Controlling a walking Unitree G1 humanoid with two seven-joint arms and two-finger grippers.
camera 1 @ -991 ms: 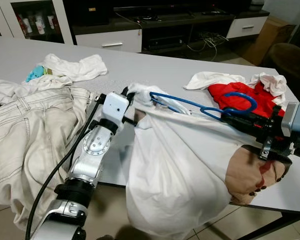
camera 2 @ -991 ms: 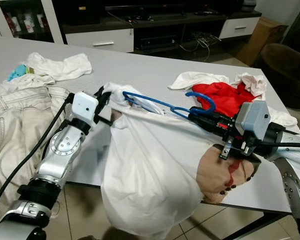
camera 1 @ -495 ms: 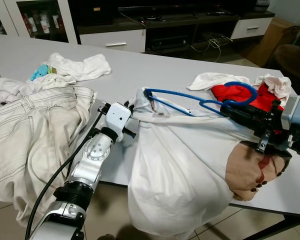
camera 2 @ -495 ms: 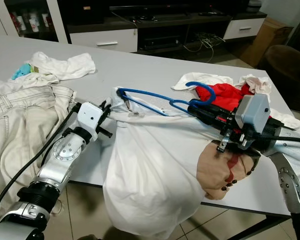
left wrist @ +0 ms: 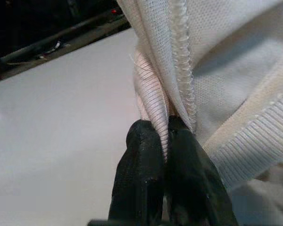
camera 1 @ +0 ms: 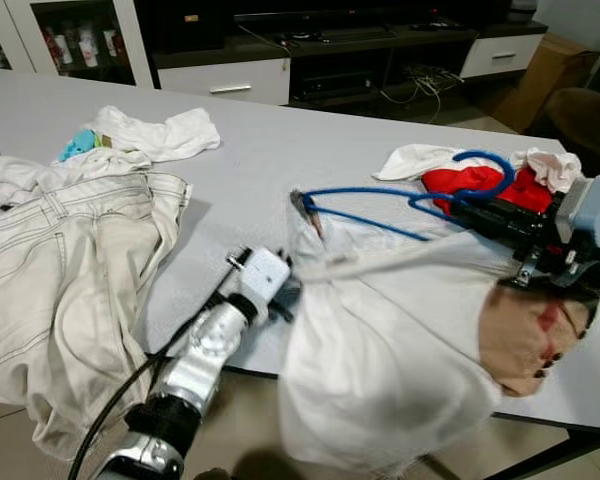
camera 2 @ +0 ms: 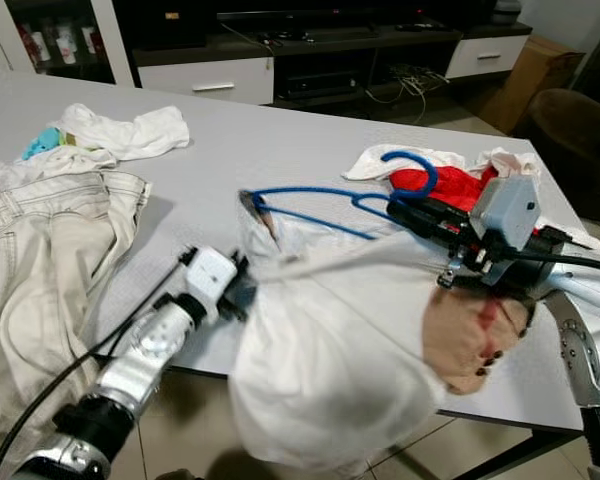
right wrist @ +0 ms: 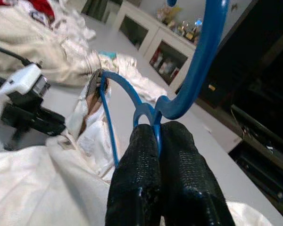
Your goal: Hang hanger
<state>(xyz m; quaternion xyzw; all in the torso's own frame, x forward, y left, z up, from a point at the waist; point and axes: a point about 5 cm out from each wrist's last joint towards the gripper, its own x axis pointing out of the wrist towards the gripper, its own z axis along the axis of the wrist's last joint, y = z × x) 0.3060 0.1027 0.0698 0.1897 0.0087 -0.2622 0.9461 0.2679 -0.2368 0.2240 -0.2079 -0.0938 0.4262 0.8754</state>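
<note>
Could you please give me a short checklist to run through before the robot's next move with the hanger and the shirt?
1. Right gripper shut on the blue hanger just below its hook: ok.
2. Left gripper pinching the ribbed edge of the white shirt: ok.
3. Hanger fully inside the shirt: not ok; only its far end is tucked into the fabric.
4. Shirt clear of the table: not ok; it drapes over the near edge.
5. Red garment free of the hanger hook: cannot tell; they overlap in the head views.
6. A rail or hook to hang it on: cannot tell.
</note>
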